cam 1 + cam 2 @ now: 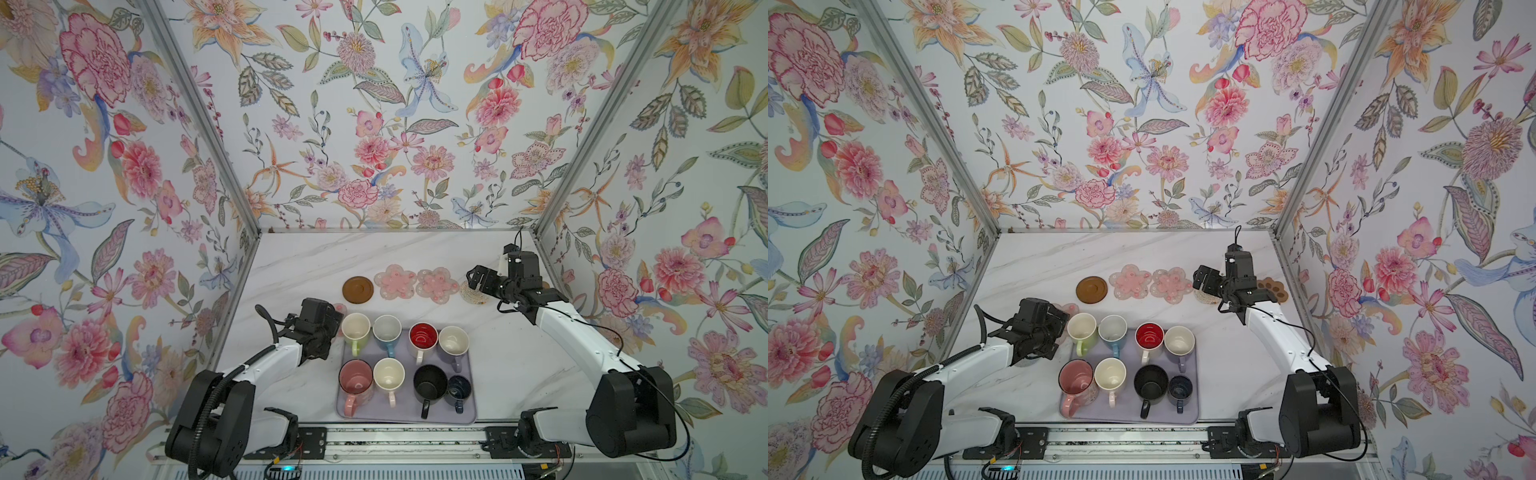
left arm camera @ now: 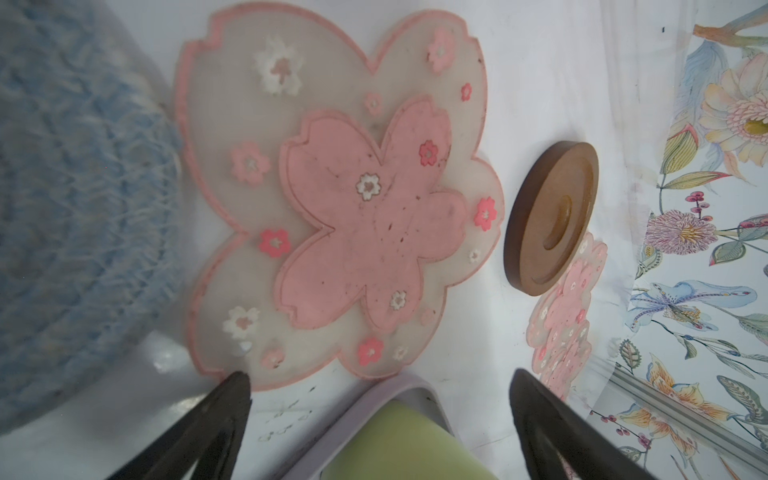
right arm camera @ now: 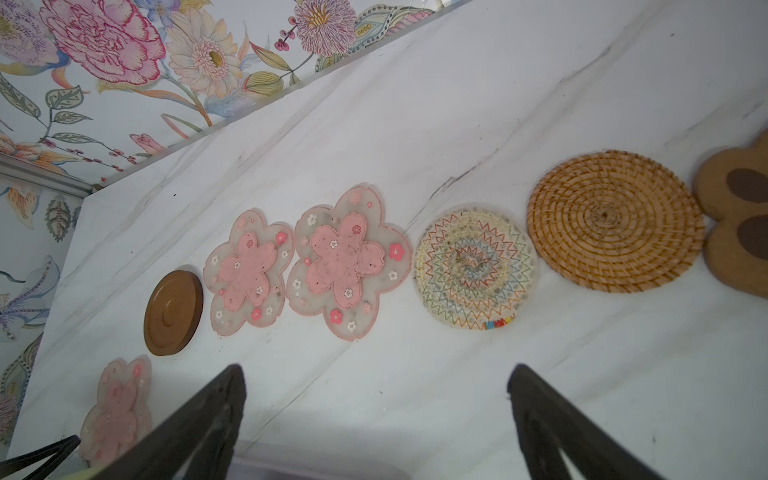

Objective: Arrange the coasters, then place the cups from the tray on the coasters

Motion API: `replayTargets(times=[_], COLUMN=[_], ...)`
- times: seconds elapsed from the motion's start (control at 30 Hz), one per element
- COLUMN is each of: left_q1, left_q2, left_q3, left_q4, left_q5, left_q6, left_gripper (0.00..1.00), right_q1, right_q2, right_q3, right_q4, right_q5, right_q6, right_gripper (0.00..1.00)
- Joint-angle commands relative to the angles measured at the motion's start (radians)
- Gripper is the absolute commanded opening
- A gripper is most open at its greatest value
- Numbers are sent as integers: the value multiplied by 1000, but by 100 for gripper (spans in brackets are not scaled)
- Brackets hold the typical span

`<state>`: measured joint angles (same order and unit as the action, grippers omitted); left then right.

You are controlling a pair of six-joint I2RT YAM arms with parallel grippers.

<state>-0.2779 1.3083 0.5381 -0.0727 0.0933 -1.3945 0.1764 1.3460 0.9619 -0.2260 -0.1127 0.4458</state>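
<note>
Several coasters lie in a row at the back: a brown disc (image 1: 358,288), two pink flowers (image 1: 395,281) (image 1: 437,284), a zigzag woven round (image 3: 473,270), a straw woven round (image 3: 615,220) and a brown paw (image 1: 1273,287). A third pink flower (image 2: 353,208) and a grey-blue round (image 2: 75,166) lie by the tray's far left corner. Several cups stand on the lavender tray (image 1: 469,399), among them lime-green (image 1: 355,328), red-inside (image 1: 423,336) and black (image 1: 430,382). My left gripper (image 2: 380,384) hangs open over that corner. My right gripper (image 3: 376,382) is open and empty above the woven round.
Flowered walls close in the white marble table on the left, back and right. A metal rail (image 1: 395,440) with both arm bases runs along the front edge. Bare marble lies between the tray and the coaster row and behind the row.
</note>
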Motion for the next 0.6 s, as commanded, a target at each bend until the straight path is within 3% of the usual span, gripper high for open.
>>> replayTargets(times=[0.0, 0.27, 0.57], left_q1=[77, 105, 42], left_q2=[63, -20, -110], left_q3=[14, 71, 36], left_q4=[60, -31, -112], left_q5=[-110, -100, -27], left_q6=[96, 152, 62], left_gripper=[99, 99, 99], right_q1=[6, 5, 5], right_q2=[-25, -25, -16], right_q3=[31, 31, 25], right_q4=[-27, -29, -19], right_q5=[20, 19, 13], right_q6=[-12, -13, -13], right_gripper=[99, 99, 99])
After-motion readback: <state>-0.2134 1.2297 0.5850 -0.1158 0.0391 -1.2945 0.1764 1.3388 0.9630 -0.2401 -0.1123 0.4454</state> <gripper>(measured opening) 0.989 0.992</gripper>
